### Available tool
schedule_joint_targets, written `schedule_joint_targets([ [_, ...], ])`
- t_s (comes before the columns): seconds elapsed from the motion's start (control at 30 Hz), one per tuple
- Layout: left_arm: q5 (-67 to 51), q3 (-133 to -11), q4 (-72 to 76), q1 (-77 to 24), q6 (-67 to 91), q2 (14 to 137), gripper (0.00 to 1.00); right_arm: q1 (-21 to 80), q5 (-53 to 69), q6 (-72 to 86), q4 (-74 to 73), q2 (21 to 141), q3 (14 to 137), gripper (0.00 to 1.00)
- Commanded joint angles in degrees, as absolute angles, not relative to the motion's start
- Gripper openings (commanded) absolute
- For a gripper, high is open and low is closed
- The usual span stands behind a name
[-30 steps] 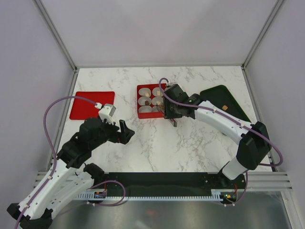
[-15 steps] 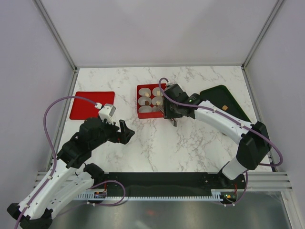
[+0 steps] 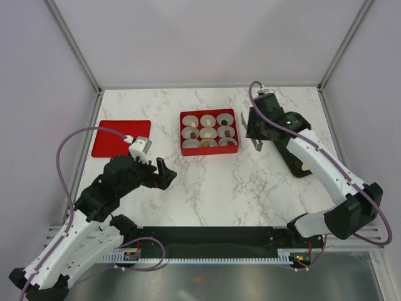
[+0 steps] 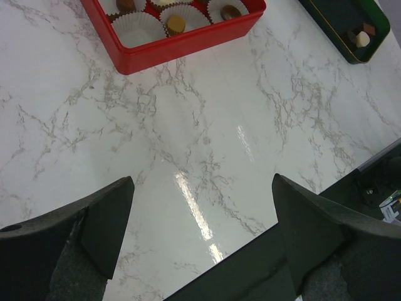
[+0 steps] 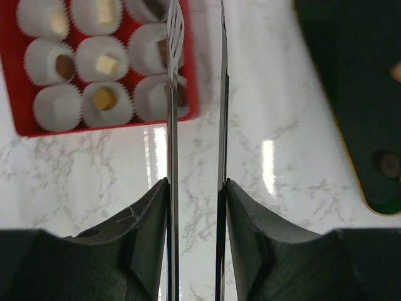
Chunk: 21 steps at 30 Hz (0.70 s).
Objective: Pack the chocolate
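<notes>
Whereas a second ago the right claw (image 3: pixel 258 145) hung over the right-hand edge of the red box (image 3: pixel 208 151), the top view now shows it swung clear. It stands above bare worktop (image 3: pixel 207 188), between the box and the dark tray (image 3: pixel 298 170), most of which the arm hides. All nine paper cups (image 3: pixel 189 143) are uncovered, and several hold a piece of chocolate (image 3: pixel 227 132). The left claw (image 3: pixel 164 174) has not stirred and sits well apart from the box, on the near left.

From the left wrist, that claw's fingers (image 4: pixel 106 216) are spread wide with only marble between them. The box's near row shows at the top edge: one bare cup, then a tan piece (image 4: pixel 176 24), then a brown one (image 4: pixel 230 10). A few more lumps (image 4: pixel 361 36) lie at the tray's end.

From the right wrist, the thin fingers (image 5: pixel 173 94) are parted a little and pinch nothing. In this view their tips cross the box's right-hand column and partly mask its two brown pieces. Left of them lie a cream piece (image 5: pixel 106 64) and a tan one (image 5: pixel 103 98), while the near-left cup (image 5: pixel 57 106) is empty. On the tray a brown lump (image 5: pixel 388 164) still waits.

A piece has most likely just been dropped off and the arm is heading back for another. With a cup unfilled and lumps left on the tray, the packing looks well along but unfinished.
</notes>
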<state>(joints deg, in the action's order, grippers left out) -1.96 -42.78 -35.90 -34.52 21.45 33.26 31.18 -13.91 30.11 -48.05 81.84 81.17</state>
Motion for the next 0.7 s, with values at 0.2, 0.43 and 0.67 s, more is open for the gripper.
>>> schedule_joint_targets([
  [0.2,-2.0,-43.0,-34.8,-34.6,21.7,32.6,0.99,9.1,-22.6,28.2,-54.8,72.3,72.8,0.48],
  [0.43,-3.1,-43.2,-34.9,-34.6,21.5,32.7,0.99,4.7,-19.4,29.4,-57.0,68.6,64.9,0.47],
  [0.67,-4.3,-43.2,-34.7,-34.6,21.3,32.6,1.0,4.4,-18.8,29.5,-60.8,66.1,61.9,0.48],
])
